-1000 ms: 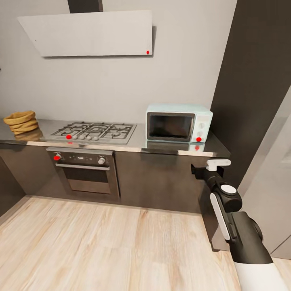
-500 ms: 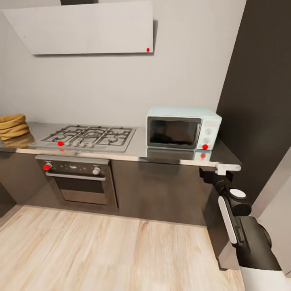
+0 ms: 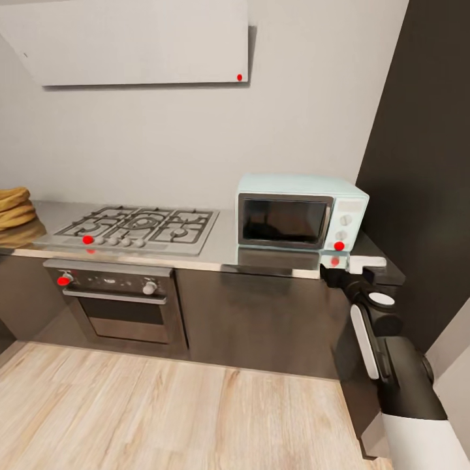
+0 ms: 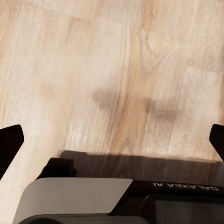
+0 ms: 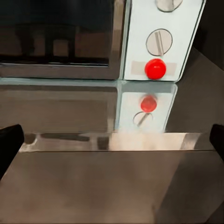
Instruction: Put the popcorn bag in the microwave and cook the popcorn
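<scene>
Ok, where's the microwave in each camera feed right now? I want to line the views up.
Head view: the microwave stands on the countertop, right of the gas hob, just beyond the right gripper.
Right wrist view: the microwave is close ahead, door corner and knob panel.
Left wrist view: not in it; wood floor.
Shared landmark: its red button.

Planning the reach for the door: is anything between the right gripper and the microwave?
Nothing visible. The right gripper sits at the countertop edge, just below the microwave. In the right wrist view only bare, reflective worktop lies before its closed door and red button.
</scene>
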Controlling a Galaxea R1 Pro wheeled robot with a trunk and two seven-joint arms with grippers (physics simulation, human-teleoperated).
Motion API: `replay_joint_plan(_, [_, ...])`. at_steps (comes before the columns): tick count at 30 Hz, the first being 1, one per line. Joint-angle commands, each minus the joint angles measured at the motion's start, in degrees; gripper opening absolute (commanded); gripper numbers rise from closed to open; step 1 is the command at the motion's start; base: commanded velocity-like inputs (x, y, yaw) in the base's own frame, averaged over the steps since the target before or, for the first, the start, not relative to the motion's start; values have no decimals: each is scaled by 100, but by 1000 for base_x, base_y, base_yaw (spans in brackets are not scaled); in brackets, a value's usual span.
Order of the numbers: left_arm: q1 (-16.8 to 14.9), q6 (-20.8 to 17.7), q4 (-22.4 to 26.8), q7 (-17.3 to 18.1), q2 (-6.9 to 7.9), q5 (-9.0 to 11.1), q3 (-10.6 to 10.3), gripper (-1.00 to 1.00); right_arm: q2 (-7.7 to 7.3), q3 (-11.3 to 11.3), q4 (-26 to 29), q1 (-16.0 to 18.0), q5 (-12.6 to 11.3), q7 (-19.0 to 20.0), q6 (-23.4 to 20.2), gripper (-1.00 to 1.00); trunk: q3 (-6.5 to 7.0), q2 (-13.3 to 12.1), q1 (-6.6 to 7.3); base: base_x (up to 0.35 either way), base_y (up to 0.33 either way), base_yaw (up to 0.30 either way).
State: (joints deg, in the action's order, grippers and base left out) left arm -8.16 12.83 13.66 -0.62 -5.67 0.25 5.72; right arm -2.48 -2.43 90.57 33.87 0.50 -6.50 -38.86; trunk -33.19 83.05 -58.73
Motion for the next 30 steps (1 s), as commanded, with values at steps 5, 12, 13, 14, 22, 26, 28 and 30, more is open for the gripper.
replay_joint_plan(5, [-2,18,-4,1,2,-14,28,100,10,41,-74,465,-7,-18,-416,100,-6,3,0,1,0,0])
replay_joint_plan(12, [-2,18,-4,1,-4,-33,18,100,1,84,-85,639,7,-33,-483,100,-6,3,0,0,0,0])
replay_joint_plan(13, [-2,18,-4,1,2,-33,17,100,6,81,-84,639,11,-44,-483,100,-6,3,0,0,0,0])
replay_joint_plan(14, [-2,18,-4,1,9,-34,17,100,7,79,-88,639,17,-59,-483,100,-6,3,0,0,0,0])
replay_joint_plan(22, [-10,10,-4,1,37,1,32,100,30,85,-565,736,4,-81,-429,100,-6,3,0,138,0,0])
replay_joint_plan(26, [-7,10,-4,3,39,-12,18,100,32,85,-457,751,3,-72,-435,100,-6,3,0,293,0,0])
replay_joint_plan(28, [-4,10,-4,4,40,-22,13,100,30,85,-419,752,9,-71,-441,100,-6,3,0,86,0,0])
replay_joint_plan(30, [5,9,-4,5,40,-26,9,100,20,85,-392,747,19,-74,-448,100,-6,3,0,22,0,0])
